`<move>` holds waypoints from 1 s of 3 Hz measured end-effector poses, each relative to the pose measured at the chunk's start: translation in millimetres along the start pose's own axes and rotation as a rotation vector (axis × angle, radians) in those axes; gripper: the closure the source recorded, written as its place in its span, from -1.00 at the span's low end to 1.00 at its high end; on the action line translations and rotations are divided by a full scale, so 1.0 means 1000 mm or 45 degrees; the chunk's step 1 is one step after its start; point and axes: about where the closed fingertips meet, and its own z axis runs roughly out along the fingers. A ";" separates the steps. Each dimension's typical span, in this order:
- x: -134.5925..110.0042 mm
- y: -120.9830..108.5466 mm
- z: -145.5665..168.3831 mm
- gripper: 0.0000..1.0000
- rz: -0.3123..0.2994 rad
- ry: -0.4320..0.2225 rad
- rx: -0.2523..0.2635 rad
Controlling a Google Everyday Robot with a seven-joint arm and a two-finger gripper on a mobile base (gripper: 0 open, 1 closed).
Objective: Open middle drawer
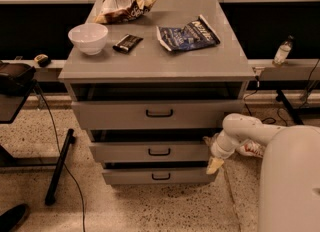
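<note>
The middle drawer (150, 152) is a wide grey drawer with a low flat front and a small black bar handle (159, 152). It sits between a taller top drawer (150, 114) and a bottom drawer (157, 176). All three stand a little way out of the grey cabinet. My gripper (215, 165) hangs at the end of the white arm (245, 131), just right of the middle and bottom drawers' right ends, pointing down. It holds nothing that I can see.
On the cabinet top (155, 61) lie a white bowl (88, 38), a dark snack bar (127, 42), a blue bag (187, 34) and a chip bag (125, 4). A black stand (60, 166) stands at left. A bottle (282, 52) stands on the right ledge.
</note>
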 end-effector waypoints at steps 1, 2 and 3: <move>-0.002 -0.001 -0.007 -0.46 0.000 0.000 0.000; -0.002 -0.002 -0.007 -0.93 0.000 0.000 0.000; -0.002 -0.002 -0.007 -1.00 0.000 0.000 0.000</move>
